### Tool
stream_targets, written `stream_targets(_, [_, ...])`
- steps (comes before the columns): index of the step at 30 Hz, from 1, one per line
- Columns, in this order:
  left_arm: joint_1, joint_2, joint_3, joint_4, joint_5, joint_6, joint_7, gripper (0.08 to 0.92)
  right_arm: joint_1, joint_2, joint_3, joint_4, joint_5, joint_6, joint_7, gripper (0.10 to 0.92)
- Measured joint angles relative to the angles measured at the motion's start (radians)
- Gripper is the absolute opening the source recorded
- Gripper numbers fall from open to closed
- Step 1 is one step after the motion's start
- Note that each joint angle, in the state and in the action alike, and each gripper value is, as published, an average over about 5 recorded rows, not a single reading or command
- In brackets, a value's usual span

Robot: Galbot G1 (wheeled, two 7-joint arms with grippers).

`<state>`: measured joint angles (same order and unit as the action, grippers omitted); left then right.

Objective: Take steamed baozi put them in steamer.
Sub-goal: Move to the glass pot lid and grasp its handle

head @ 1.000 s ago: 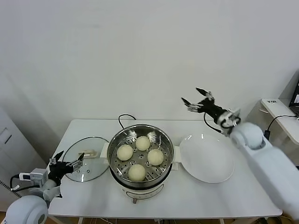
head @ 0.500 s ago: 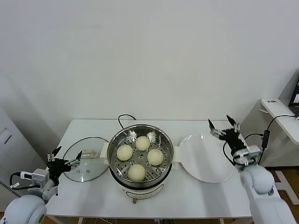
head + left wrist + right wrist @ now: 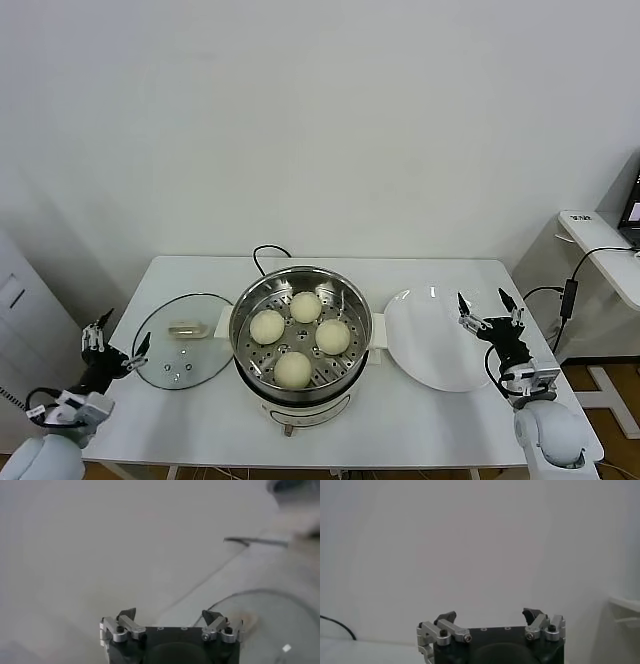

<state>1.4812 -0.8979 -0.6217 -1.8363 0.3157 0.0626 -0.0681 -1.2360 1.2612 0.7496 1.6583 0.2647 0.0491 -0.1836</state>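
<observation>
Steel steamer (image 3: pixel 300 345), four steamed baozi (image 3: pixel 333 336), no readable writing

Table (image 3: pixel 430 420) bears steamer (image 3: pixel 300 345) (plus lid (image 3: pixel 185 355), plate (image 3: pixel 440 345)).

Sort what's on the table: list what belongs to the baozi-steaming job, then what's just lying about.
Job:
- four baozi, all in the steamer
- steamer

Lying about:
- glass lid, flat beside the steamer
- white plate, bare
</observation>
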Motion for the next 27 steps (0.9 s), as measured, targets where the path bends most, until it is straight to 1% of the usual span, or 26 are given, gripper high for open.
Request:
stream_targets(7, [-0.03, -0.041, 0.012, 0.088, 0.372, -0.149, -0.028, 0.823, -0.018, 0.03, 0.018, -0.01, -0.025, 0.009, -0.001, 0.823])
stream_targets(12, [-0.067, -0.077, 0.025, 0.142, 0.596, -0.221, -0.058, 0.823, -0.017, 0.038, 0.025, -0.019, -0.036, 0.016, -0.003, 0.823])
stream_targets(19, [-0.128, -0.12, 0.038, 0.215, 0.817, -0.271, -0.078, 0.823, -0.017, 0.049, 0.021, -0.023, -0.056, 0.018, -0.005, 0.823])
stream_targets(27, [-0.201, -0.166, 0.048, 0.306, 0.961, -0.294, -0.092, 0.823, -0.019, 0.065, 0.012, -0.025, -0.076, 0.021, -0.006, 0.823])
